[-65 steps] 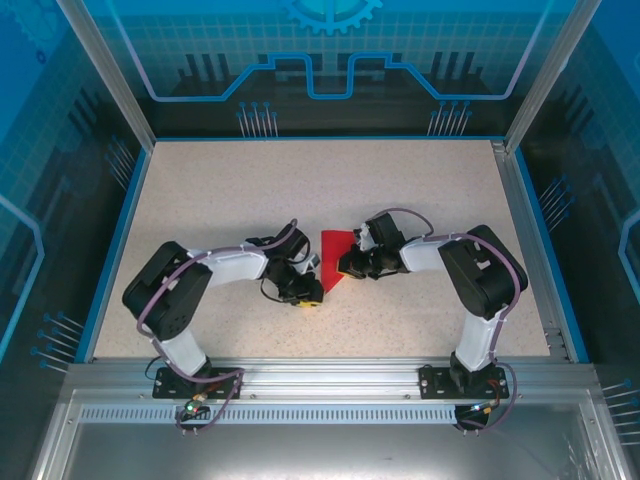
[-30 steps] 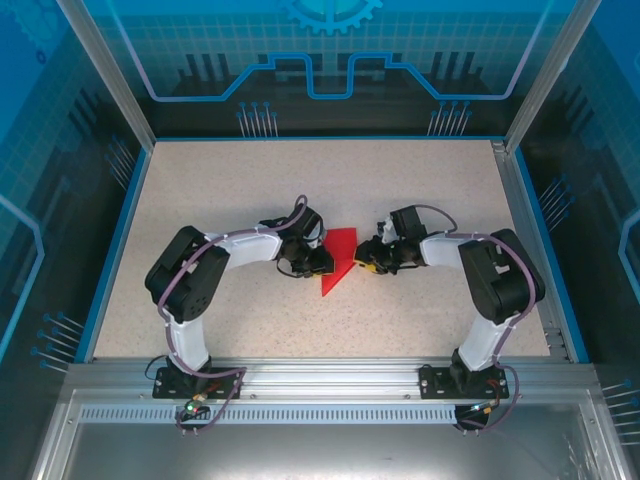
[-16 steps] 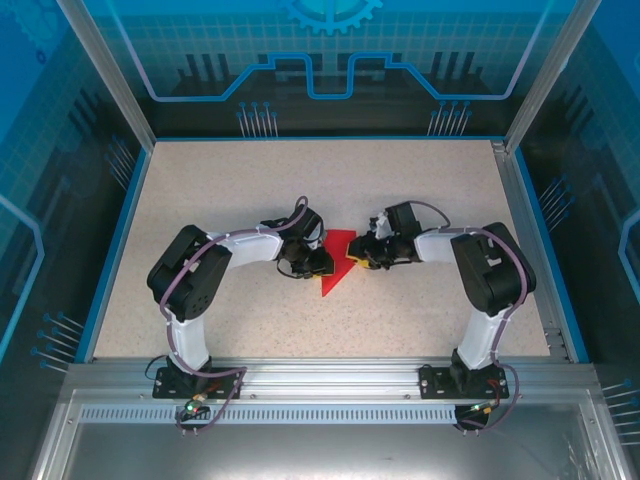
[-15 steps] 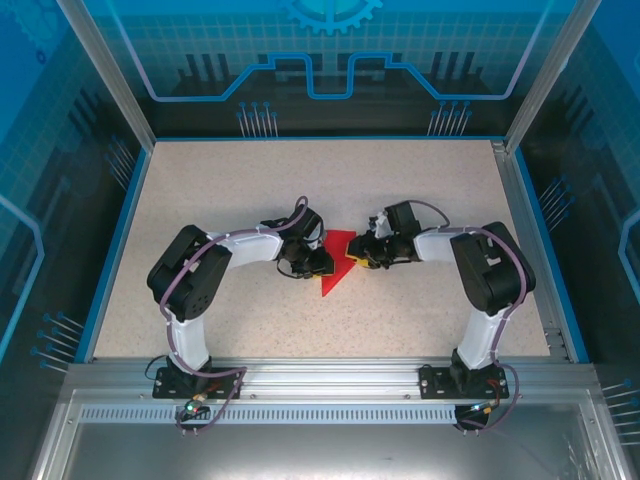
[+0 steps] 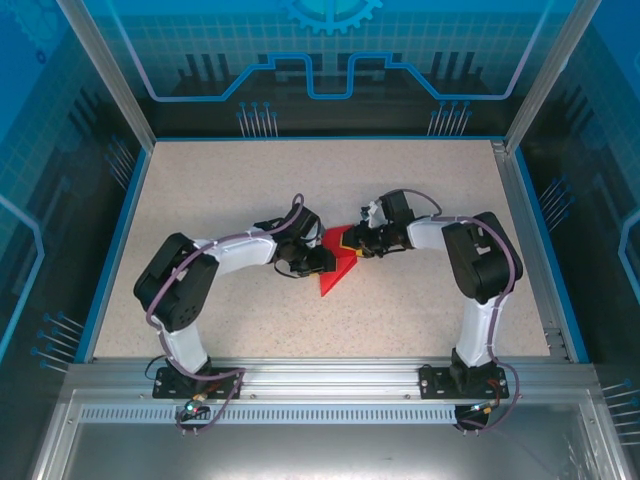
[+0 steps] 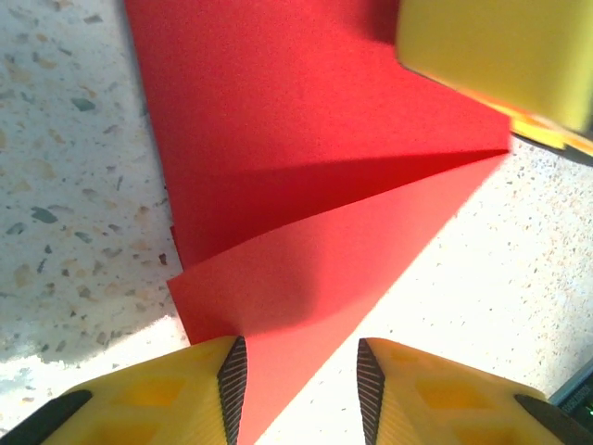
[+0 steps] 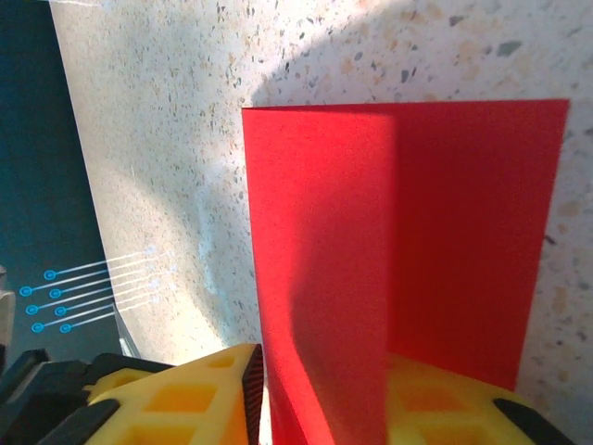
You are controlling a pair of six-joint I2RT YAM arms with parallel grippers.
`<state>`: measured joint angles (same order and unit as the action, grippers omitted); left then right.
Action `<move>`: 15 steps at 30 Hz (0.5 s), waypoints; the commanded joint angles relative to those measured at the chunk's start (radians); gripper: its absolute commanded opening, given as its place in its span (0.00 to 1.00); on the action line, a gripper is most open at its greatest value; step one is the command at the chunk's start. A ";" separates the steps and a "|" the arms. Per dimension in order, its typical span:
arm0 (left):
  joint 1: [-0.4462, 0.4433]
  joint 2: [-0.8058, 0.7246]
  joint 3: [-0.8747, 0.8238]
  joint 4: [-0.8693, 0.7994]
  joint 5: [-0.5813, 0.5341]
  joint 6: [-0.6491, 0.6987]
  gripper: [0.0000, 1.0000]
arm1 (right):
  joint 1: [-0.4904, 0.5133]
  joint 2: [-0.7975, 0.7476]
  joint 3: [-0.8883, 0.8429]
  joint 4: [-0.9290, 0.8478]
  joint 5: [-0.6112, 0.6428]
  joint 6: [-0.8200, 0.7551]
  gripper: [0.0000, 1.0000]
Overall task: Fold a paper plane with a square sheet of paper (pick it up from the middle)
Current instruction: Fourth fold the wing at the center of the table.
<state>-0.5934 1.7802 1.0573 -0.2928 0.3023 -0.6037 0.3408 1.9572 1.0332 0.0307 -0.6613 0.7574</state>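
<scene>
No legible text, label or number anywhere.

Robotics lab test cell is indicated: two robot arms (image 5: pixel 235 252) are bolted to an aluminium rail (image 5: pixel 320 372) at a speckled table (image 5: pixel 250 190), enclosed by metal frame posts (image 5: pixel 104 70) and blue panels (image 5: pixel 420 50) printed with circuit and gear graphics.
</scene>
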 commanded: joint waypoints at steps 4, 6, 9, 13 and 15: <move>-0.062 -0.057 -0.018 -0.041 -0.112 -0.002 0.41 | -0.029 0.025 0.050 -0.068 -0.058 -0.068 0.20; -0.088 -0.059 -0.009 -0.053 -0.152 -0.001 0.42 | -0.035 0.022 0.043 -0.054 -0.061 -0.043 0.14; -0.133 -0.061 0.007 -0.069 -0.230 0.014 0.49 | -0.036 0.010 0.010 0.018 -0.078 0.012 0.12; -0.192 -0.030 0.056 -0.129 -0.371 0.027 0.53 | -0.036 -0.012 -0.005 0.027 -0.066 0.032 0.15; -0.217 -0.009 0.078 -0.147 -0.422 0.025 0.56 | -0.036 -0.017 -0.008 0.029 -0.068 0.038 0.17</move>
<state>-0.7845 1.7515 1.0828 -0.3805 0.0139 -0.5953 0.3176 1.9713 1.0424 0.0448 -0.7010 0.7704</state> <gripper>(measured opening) 0.553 0.162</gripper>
